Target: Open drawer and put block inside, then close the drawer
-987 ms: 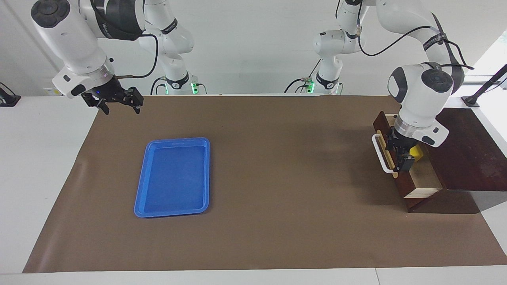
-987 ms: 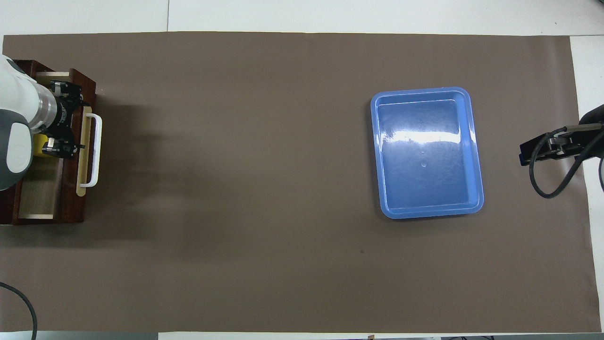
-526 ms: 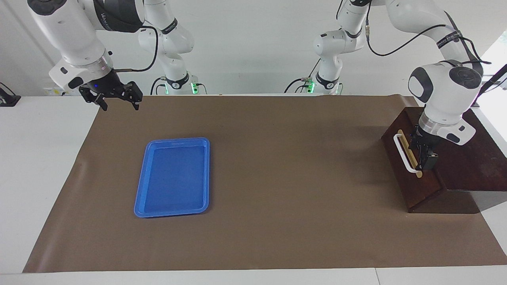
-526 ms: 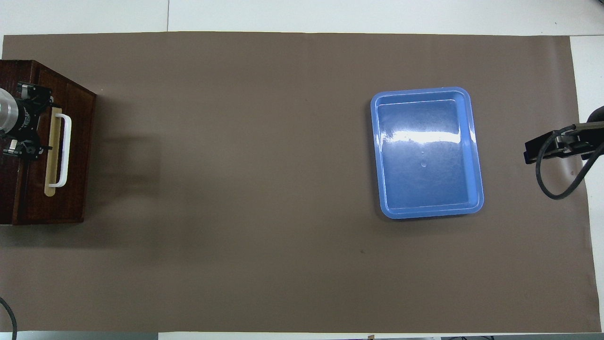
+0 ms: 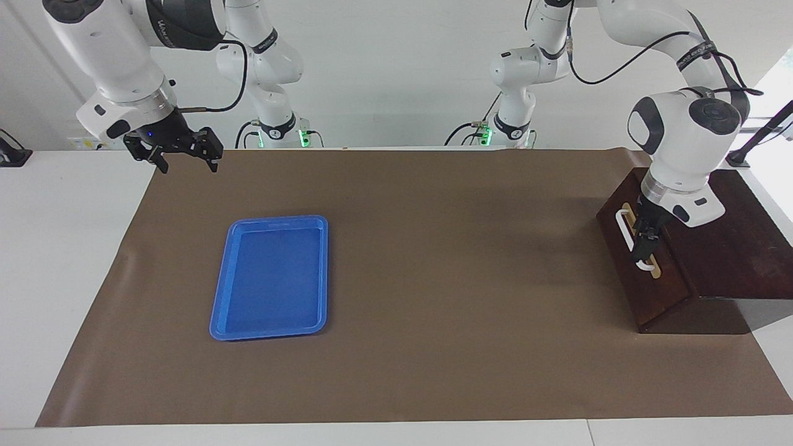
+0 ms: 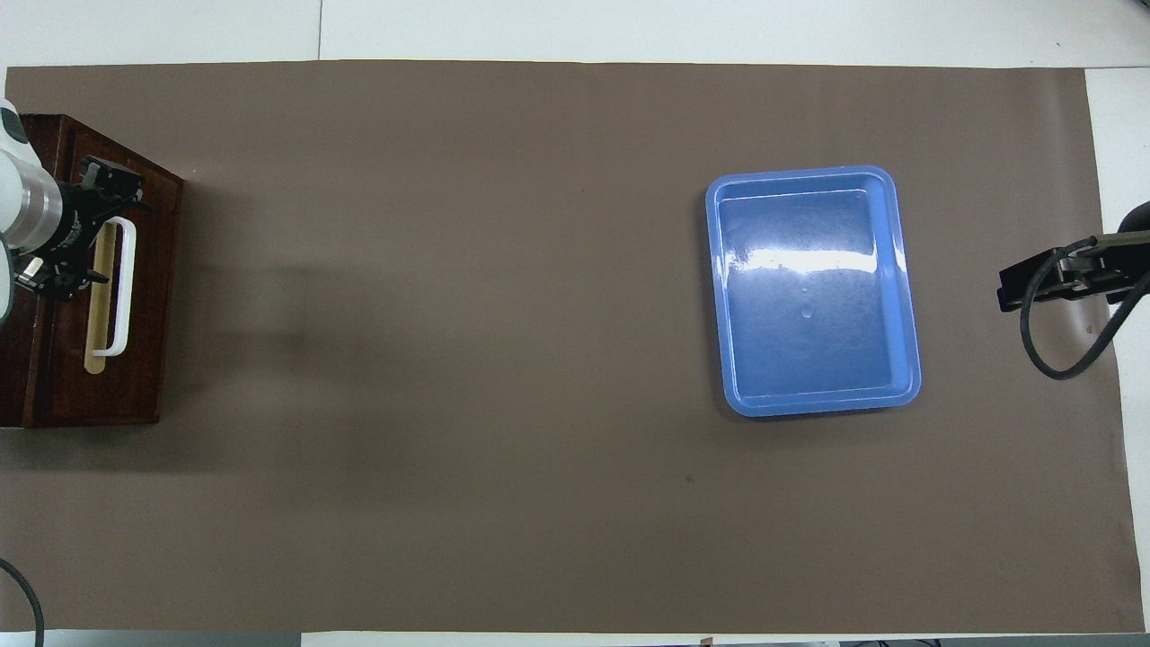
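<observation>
Left tool [image 5: 644, 241] points down at the shut drawer's [image 5: 644, 272] white handle [image 5: 624, 230], fingers spread, gripping nothing. Right tool [image 5: 183, 152], open, waits raised over the surface's [image 5: 433, 248] edge. Block hidden.

1. Locate the left arm: it comes in from its base, bends at the elbow, and points its wrist steeply down at its own end of the bench.
2. Check the left tool [image 5: 646, 244] [image 6: 76, 243]: it hangs low, tips downward, fingers spread apart and gripping nothing.
3. Locate the right arm: it waits, raised at its own end of the bench, wrist angled down and inward.
4. Check the right tool [image 5: 184, 155] [image 6: 1033, 292]: it hovers clear of the surface, fingers spread wide and carrying nothing.
</observation>
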Tool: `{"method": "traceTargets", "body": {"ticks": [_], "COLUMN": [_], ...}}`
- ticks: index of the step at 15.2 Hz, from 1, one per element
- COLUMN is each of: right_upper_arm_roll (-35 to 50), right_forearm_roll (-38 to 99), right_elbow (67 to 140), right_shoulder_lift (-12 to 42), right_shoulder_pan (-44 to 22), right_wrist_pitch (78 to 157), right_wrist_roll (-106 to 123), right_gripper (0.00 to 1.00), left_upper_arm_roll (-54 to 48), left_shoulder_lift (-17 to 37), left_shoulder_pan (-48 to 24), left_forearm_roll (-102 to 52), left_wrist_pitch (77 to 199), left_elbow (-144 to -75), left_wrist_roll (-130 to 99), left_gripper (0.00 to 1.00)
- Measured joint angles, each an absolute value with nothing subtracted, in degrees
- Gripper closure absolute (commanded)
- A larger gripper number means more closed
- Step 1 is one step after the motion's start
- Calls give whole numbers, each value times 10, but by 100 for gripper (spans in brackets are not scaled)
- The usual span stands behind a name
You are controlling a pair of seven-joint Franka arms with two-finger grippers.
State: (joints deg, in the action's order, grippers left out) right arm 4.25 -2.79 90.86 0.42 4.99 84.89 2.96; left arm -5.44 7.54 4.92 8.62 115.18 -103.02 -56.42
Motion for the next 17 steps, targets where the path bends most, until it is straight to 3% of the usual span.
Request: {"method": "traceTargets", "body": {"ticks": [7,17], "right_upper_arm_roll": [46,46], "right_forearm_roll": [-26,-22], "right_elbow": [908,907], "right_shoulder_lift": [4,4], "right_shoulder_pan": [49,49], "right_wrist_pitch": [849,849], "right_wrist_roll": [30,30], "right_gripper": [0,0], "left_upper_arm_roll": [-72,-73], "left_shoulder_lift": [26,2], "left_shoulder_pan": [-4,-10], "left_forearm_roll": [52,21], "left_wrist_pitch": [931,870], "left_elbow": [-940,-935], "left_wrist_roll": [-270,-111], "left_gripper": [0,0]}}
